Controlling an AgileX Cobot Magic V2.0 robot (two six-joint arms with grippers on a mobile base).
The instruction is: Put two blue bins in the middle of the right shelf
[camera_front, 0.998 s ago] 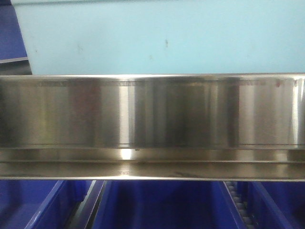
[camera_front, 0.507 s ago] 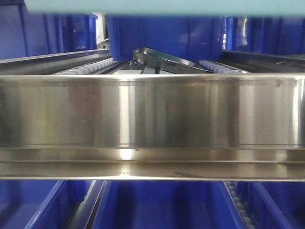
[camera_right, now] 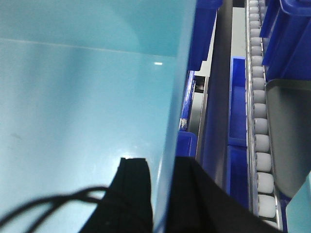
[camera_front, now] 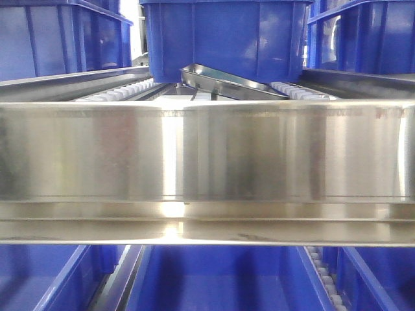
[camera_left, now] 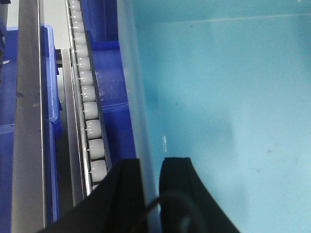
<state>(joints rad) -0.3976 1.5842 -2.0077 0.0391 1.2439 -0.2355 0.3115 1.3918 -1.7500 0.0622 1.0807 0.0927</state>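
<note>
Steel shelf point(camera_front: 207, 155) rail fills my front view, with dark crates point(camera_front: 224, 39) on rollers at the far side. At the wrists I see one pale bin point(camera_left: 218, 121) held up between the arms. My left gripper point(camera_left: 149, 167) is clamped across its left wall and my right gripper point(camera_right: 163, 167) across its right wall, with a roller track point(camera_left: 90, 116) alongside.

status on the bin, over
Left gripper, right gripper: both clamped on blue bin walls. Bin not in front view. Dark crate and tilted steel tray on rollers behind shelf rail.
</note>
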